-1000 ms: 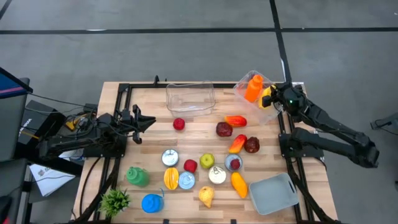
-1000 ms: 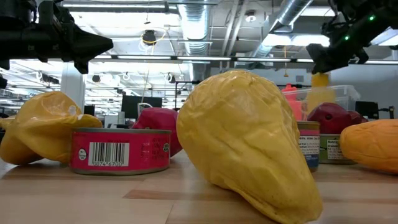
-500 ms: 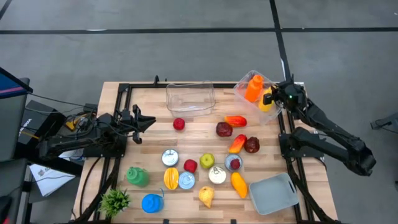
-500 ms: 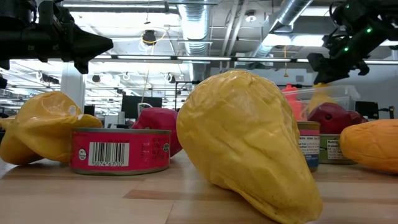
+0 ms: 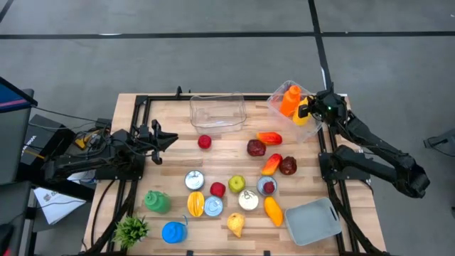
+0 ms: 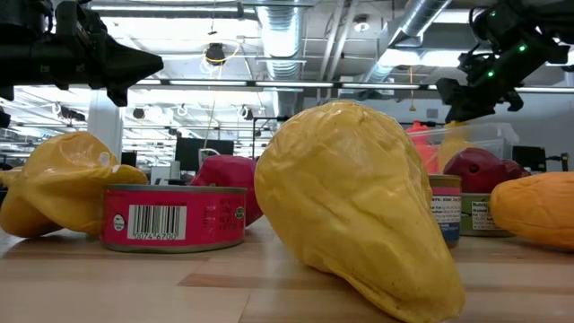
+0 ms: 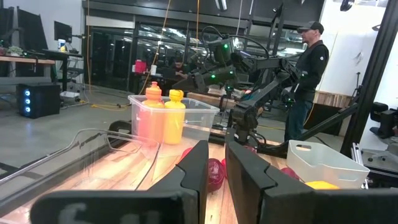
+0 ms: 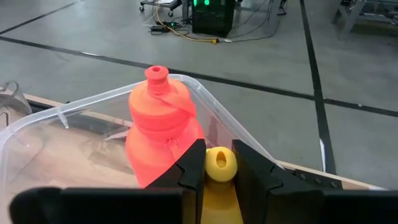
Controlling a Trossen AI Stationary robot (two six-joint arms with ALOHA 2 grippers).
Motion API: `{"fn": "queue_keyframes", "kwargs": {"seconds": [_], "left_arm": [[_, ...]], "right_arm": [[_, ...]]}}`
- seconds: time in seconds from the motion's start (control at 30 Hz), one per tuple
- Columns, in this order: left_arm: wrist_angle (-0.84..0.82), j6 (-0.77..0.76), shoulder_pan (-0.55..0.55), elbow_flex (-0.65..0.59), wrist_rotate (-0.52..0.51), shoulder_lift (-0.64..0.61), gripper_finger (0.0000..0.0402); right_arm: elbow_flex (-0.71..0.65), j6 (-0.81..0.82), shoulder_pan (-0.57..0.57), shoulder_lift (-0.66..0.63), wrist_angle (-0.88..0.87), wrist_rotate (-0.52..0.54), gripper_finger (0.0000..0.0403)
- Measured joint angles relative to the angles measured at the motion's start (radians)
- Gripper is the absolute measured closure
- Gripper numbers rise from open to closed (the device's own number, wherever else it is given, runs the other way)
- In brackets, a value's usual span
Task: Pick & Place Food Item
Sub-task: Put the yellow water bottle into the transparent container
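Observation:
A yellow squeeze bottle [image 5: 304, 114] stands upright in my right gripper [image 5: 308, 109], inside a clear plastic bin [image 5: 274, 107] at the table's far right corner. An orange bottle [image 5: 288, 99] stands beside it in the same bin. In the right wrist view the yellow bottle's cap [image 8: 221, 163] sits between my fingers, with the orange bottle [image 8: 163, 130] just past it. My left gripper [image 5: 169, 136] waits over the table's left side, open by a narrow gap and touching nothing. My right gripper pinches the yellow bottle between its two fingers, just below the cap [image 8: 220, 167]. The fingers reach in from the table's right side, slanting down over the bin's rim. The bottle stays upright; the bin wall and my fingers hide whether its base rests on the bin floor.
A second clear bin [image 5: 217, 110] sits at the far middle and a grey-blue tray [image 5: 313, 221] at the near right. Toy fruit and cans [image 5: 234, 186] crowd the table's middle, with a green plant [image 5: 132, 229] near left. A person [image 7: 309, 68] stands beyond the table.
My right gripper has moved a little toward the table's left and slightly down, carrying the yellow bottle further into the clear bin beside the orange bottle. It has stayed shut on the bottle.

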Motion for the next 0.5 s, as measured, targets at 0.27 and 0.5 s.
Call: {"fn": "queue_keyframes", "kwargs": {"seconds": [0.27, 0.5], "left_arm": [[0.002, 0.000, 0.000, 0.000, 0.000, 0.000, 0.0357], [0.049, 0.000, 0.000, 0.000, 0.000, 0.000, 0.0341]], "right_arm": [[0.000, -0.001, 0.001, -0.001, -0.004, 0.004, 0.0301], [0.000, -0.001, 0.000, -0.004, 0.001, 0.006, 0.0201]]}}
